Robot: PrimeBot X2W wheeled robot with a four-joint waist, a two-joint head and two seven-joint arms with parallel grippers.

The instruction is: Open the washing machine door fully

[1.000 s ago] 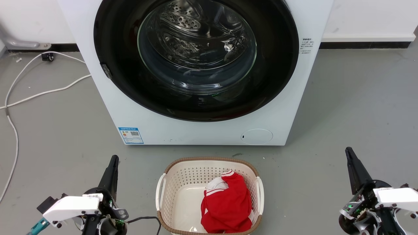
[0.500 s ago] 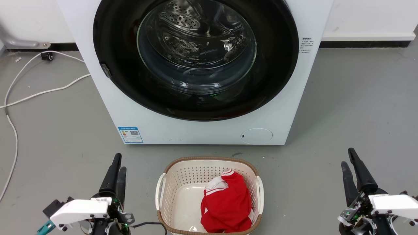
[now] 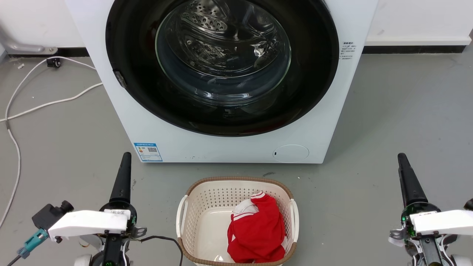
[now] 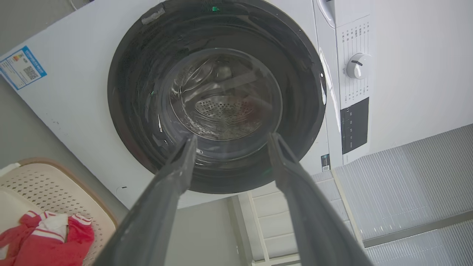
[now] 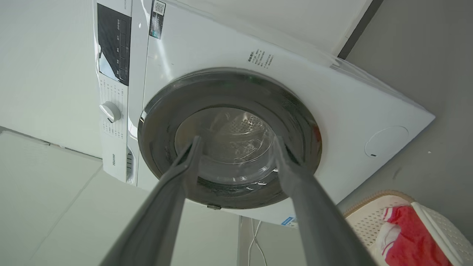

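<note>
A: How much of the job can be counted as done?

B: None, as it is judged. The washing machine door is seen shut, its black rim lying flush against the white front of the washing machine. The machine is stood on the floor at the back wall. No gap is shown along the rim in either wrist view.

A: And the grippers?

B: The left gripper is held well above the floor, off the machine's front left corner, and the right gripper off its front right corner. Both are kept well apart from the door. In the wrist views each pair of fingers is spread, and nothing is held between them.

A: Is anything placed in the way?

B: A laundry basket with a red garment in it is set on the floor just in front of the machine, between the two grippers. The door's swing could be met by it, though that cannot be settled from here.

A: What is left, then?

B: Everything. The door's edge has to be reached, the catch released, and the door swung round until it is fully open. A small grey fitting is seen on the rim's left edge. Whether it is a catch or a hinge cannot be told, so the side to be pulled is not known.
</note>
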